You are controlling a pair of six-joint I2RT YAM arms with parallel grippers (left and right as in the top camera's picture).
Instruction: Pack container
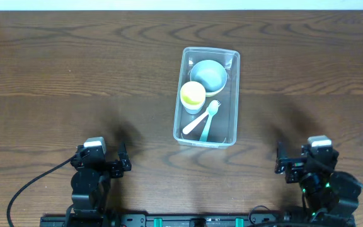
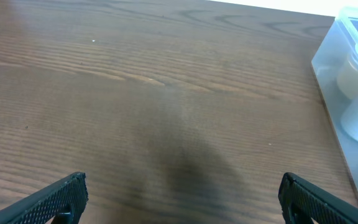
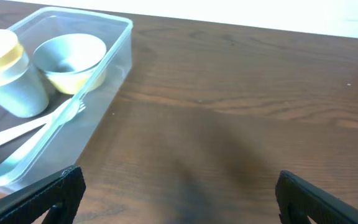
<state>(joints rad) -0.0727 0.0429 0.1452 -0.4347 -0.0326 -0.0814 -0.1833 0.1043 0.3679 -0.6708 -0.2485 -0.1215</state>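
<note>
Placement: finding clear rectangular plastic container [image 1: 229, 110] lying lengthwise at mid-counter [image 1: 74, 75], ahead of and between both arms, likely keeping it reachable from either side. Seeing pale blue round bowl [image 1: 208, 75] filling the far end. Noting yellow-topped pale cup [image 1: 193, 96] standing just beside it, against the left wall. Spotting pale teal plastic fork [image 1: 208, 120] and white plastic utensil [image 1: 193, 125] angling together over the near floor. Probably seating bulky pieces first, then using the leftover gap for long flat ones. Judging packing as close to done.

Claws: reading left claw [image 2: 182, 202] and right claw [image 3: 179, 196] both as spread wide, gripping nothing, sitting by the near edge, well apart from the tub.

Count: tallying one container, one bowl, one cup, one fork, one white utensil, two claws.
</note>
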